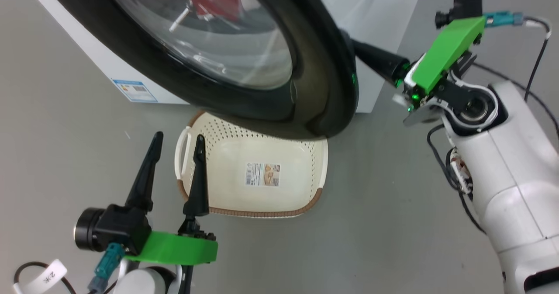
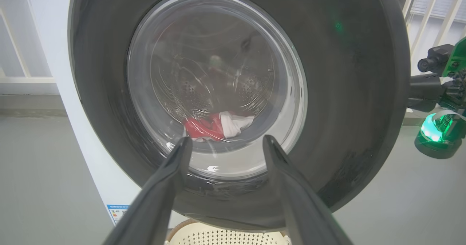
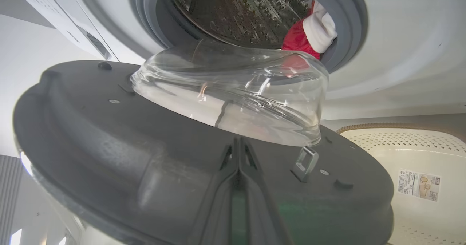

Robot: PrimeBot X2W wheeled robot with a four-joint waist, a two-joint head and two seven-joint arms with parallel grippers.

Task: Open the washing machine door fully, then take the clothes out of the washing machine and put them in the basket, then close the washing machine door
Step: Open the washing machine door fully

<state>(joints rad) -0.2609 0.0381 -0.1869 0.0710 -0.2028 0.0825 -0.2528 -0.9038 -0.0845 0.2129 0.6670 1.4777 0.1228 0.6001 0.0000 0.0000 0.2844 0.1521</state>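
Head view, upper centre: large round washing machine door (image 1: 325, 71), glossy black rim around a bulging clear glass bowl, standing partly open from the white boxy washing machine (image 1: 105, 67) at upper left.

Right wrist view, top: perforated steel drum (image 3: 233, 15) ringed by a grey rubber gasket (image 3: 145, 8), with soft bright red and white clothes (image 3: 302, 41) lying at the drum's mouth.

Head view, below the door, on the grey floor (image 1: 65, 163): small cream-white perforated plastic basket (image 1: 262, 213) with brown woven-look rim and a paper label (image 1: 262, 174) on its bottom.

Lower left: left gripper (image 1: 179, 135), two long dark fingers spread wide, gripping nothing, one finger crossing the basket's left handle in the picture.

Upper right: right gripper (image 1: 377, 60), fingers pressed together with nothing between them, reaching behind the door's rim. In the right wrist view, tips at the door's dark grey inner face, just below the glass bowl. Cannot tell whether touching.
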